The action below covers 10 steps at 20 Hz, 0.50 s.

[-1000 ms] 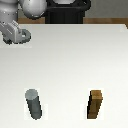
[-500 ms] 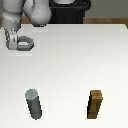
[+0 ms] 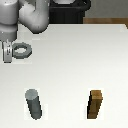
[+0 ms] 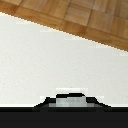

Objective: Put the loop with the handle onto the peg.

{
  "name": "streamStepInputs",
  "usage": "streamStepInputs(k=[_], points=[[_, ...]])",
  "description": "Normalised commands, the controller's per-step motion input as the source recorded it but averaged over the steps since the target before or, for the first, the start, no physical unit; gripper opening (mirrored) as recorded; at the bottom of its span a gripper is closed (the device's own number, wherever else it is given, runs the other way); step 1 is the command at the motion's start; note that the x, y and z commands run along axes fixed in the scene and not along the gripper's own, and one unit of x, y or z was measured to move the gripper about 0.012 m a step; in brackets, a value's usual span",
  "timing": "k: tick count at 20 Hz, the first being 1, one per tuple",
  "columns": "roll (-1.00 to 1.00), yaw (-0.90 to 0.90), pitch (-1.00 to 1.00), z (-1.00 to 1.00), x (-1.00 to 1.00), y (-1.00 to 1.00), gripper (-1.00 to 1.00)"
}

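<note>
Gripper (image 3: 9, 52) sits at the far edge of the exterior view's left, hanging from the grey arm (image 3: 31, 17), with the loop with the handle (image 3: 22, 50) at its tip. The ring's round hole faces up and its handle end disappears into the claw, so the fingers appear pinched on the handle, though the render is too coarse to show contact for certain. The loop is above the white table (image 3: 75, 60), near its left side in this view. The peg (image 3: 33, 104) stands upright in the foreground, well apart from the loop. A brown wooden block (image 3: 96, 105) stands upright toward the exterior view's right, apart from the peg.

The wrist view shows none of those things. It gives only the white table surface (image 4: 45, 60), a strip of wooden floor (image 4: 90, 20) beyond the table's edge, and a pale grey patch (image 4: 72, 101) in a dark band at the frame's edge, too blurred to identify.
</note>
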Motion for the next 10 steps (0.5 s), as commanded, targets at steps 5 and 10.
streamStepInputs(k=[5, 10], points=[[0.00, 0.00, 0.00, 0.00, 1.00, 0.00, -1.00], [0.00, 0.00, 0.00, 0.20, 0.80, 0.00, -1.00]])
